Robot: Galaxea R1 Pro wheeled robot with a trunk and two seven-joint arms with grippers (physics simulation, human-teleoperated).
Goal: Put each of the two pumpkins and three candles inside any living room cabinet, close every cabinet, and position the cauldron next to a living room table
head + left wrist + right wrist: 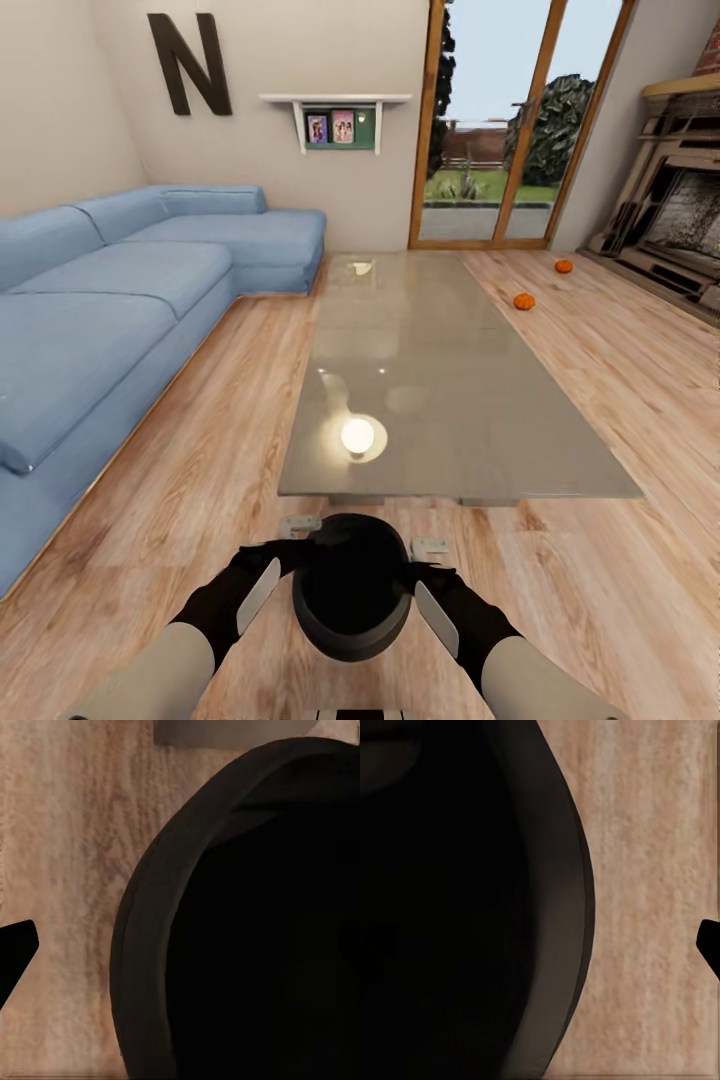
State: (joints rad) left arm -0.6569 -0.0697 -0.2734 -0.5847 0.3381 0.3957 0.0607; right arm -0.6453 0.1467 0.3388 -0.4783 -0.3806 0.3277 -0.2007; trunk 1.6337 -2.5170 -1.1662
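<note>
The black cauldron (352,590) is low in front of me, just short of the table's (450,400) near edge. My left gripper (300,530) is at its left rim and my right gripper (428,550) at its right rim. In the left wrist view the cauldron (247,930) looms large, and one black fingertip (15,952) stands well clear of its wall. The right wrist view mirrors this, with the cauldron (457,900) and a fingertip (710,945) apart from it. Each gripper's other finger is lost in the black. Two orange pumpkins (524,301) (564,266) lie on the floor to the right of the table, near its far end. Candles and cabinet are out of view.
A blue corner sofa (100,300) runs along the left. The brick fireplace (680,220) stands at the far right and glass doors (490,130) at the back. Bare wood floor (620,560) lies on both sides of the table.
</note>
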